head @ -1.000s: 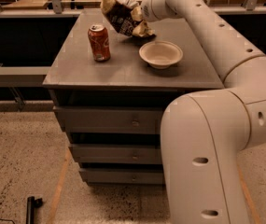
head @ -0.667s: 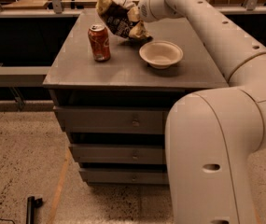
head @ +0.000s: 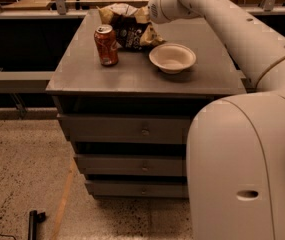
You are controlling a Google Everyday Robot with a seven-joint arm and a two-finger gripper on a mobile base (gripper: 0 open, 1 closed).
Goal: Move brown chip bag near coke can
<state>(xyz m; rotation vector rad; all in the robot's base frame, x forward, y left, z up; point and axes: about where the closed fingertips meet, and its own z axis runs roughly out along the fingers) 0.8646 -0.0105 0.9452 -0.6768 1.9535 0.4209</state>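
Dark brown crinkly foil with tan edges and some light printing: that was the brown chip bag [head: 127,26]. It was up by the far edge of the worktop [head: 132,76], a bit left of the middle, all scrunched and puffy. The gripper [head: 153,15] was right up against the bag's upper right side, coming in from the right on the end of a fat white arm [head: 242,29]. The bag covered the business end, so I couldn't tell whether it was clamped on the foil or loose. The bag was resting on the top.

The coke can [head: 106,45] stood upright just in front of the bag's left side, nearer the left edge than the right. It was a red cylinder with a silver lid and white lettering. The two were so close they overlapped from this angle, and I couldn't say if they touched.

A white bowl [head: 172,58], round, shallow and matte, sat to the right of the bag, about midway between the far and near edges.

The worktop was flat, dull grey and a little scuffed. Grey drawers [head: 127,131] with small knobs were stacked under it, and the floor [head: 22,174] below was speckled.
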